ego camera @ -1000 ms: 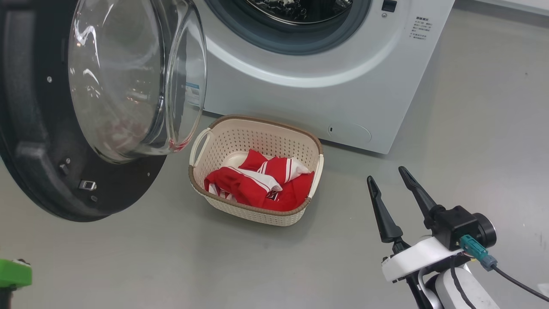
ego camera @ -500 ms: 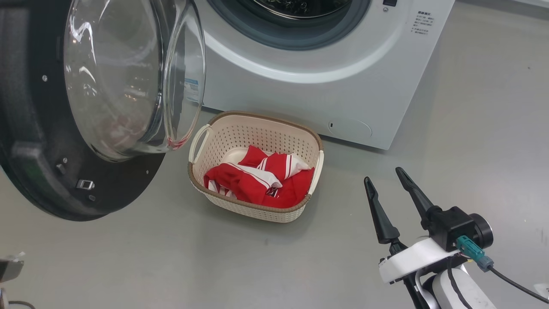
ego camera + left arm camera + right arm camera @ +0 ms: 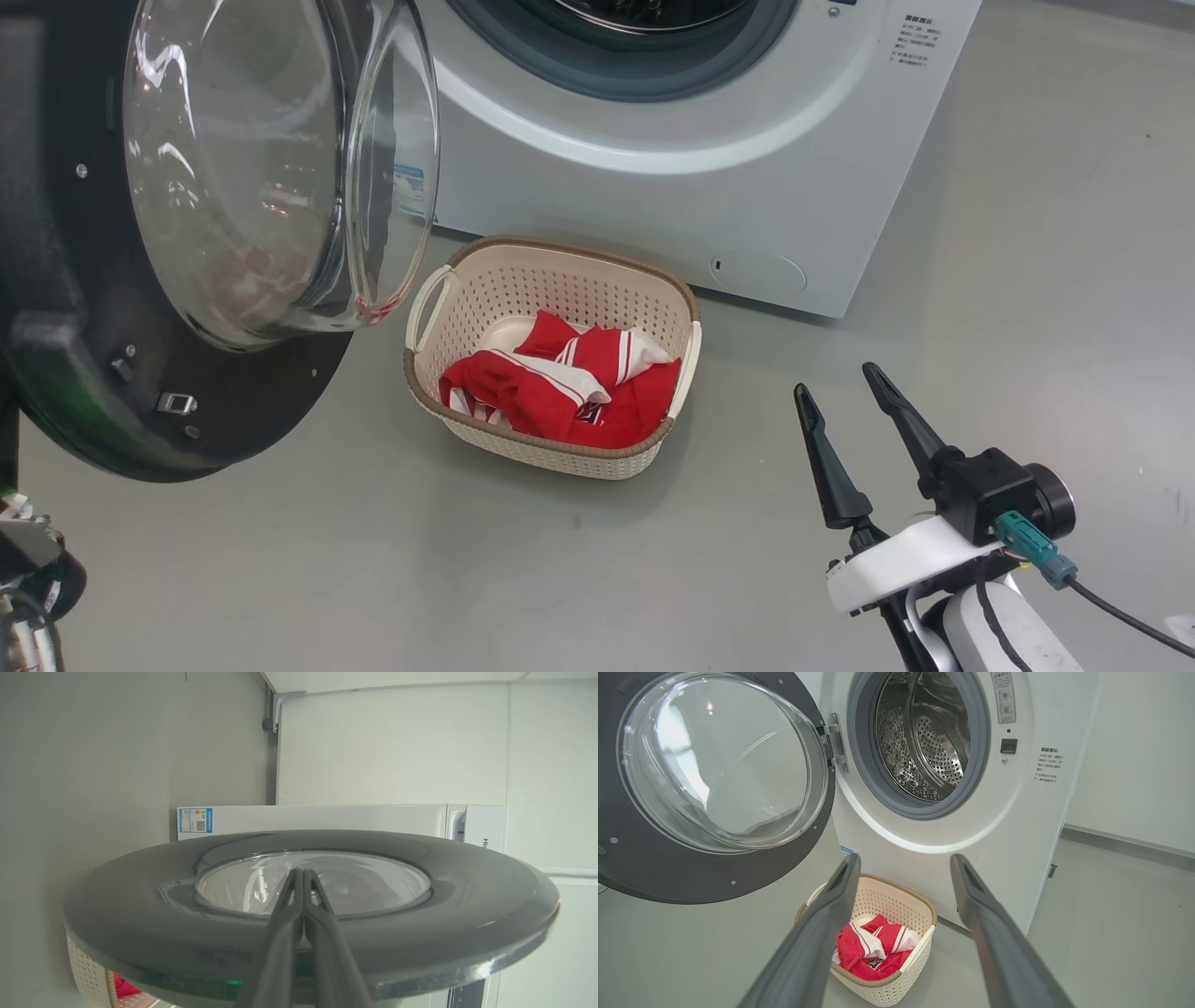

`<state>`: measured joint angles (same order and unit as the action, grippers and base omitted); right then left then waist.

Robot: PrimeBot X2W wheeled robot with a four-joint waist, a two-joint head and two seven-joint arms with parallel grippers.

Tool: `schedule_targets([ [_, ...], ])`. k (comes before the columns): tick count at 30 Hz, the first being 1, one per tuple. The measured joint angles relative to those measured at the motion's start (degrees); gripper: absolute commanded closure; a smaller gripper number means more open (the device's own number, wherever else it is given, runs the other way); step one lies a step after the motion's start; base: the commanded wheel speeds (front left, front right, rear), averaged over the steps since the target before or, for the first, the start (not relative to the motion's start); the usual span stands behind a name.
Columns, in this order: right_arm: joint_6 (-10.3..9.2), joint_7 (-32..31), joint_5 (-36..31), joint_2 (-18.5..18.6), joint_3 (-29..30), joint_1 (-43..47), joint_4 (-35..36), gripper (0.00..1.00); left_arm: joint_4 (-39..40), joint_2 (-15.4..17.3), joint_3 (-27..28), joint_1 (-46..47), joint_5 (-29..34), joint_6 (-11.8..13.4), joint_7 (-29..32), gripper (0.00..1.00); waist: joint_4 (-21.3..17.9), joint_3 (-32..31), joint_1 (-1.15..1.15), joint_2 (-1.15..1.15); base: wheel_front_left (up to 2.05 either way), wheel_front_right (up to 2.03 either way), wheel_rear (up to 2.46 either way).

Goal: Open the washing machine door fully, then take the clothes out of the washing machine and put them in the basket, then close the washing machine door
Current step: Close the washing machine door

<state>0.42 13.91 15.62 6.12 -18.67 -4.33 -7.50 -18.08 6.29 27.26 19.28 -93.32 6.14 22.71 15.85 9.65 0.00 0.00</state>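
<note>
Head view | red-white striped fabric clothes [image 3: 560, 397] lie in cream perforated plastic basket [image 3: 560, 250], centre | round black-rimmed glass door [image 3: 233, 187] open, upper left | left gripper [image 3: 302, 873] clenched, empty; right gripper [image 3: 837, 381] spread, empty | risk: closed tips may skid off glossy door, leaving it ajar

The washing machine door [image 3: 84, 355] runs off the head view's left and top edges, and the top edge cuts the washing machine [image 3: 747, 168] across its drum [image 3: 644, 9]. The printed text [image 3: 913, 42] is too small to read. From the left wrist, the door hides most of the basket [image 3: 88, 970] and clothes [image 3: 125, 985].
</note>
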Motion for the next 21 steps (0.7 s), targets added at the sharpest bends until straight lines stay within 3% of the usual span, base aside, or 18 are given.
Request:
schedule_targets([
  [9,0.00,0.0,0.0,0.0,0.0,-0.2,-0.2,0.00,0.2,2.5,0.1,0.2,-2.6,0.5,7.0,1.00,0.0,0.1,0.00,0.00,0.00,0.00,0.00],
  [21,0.00,0.0,0.0,-0.1,0.0,-0.3,-0.5,0.00,1.6,3.9,-3.9,-0.9,-2.9,0.6,14.3,1.00,-0.4,-0.2,0.00,0.00,0.00,0.00,0.00],
])
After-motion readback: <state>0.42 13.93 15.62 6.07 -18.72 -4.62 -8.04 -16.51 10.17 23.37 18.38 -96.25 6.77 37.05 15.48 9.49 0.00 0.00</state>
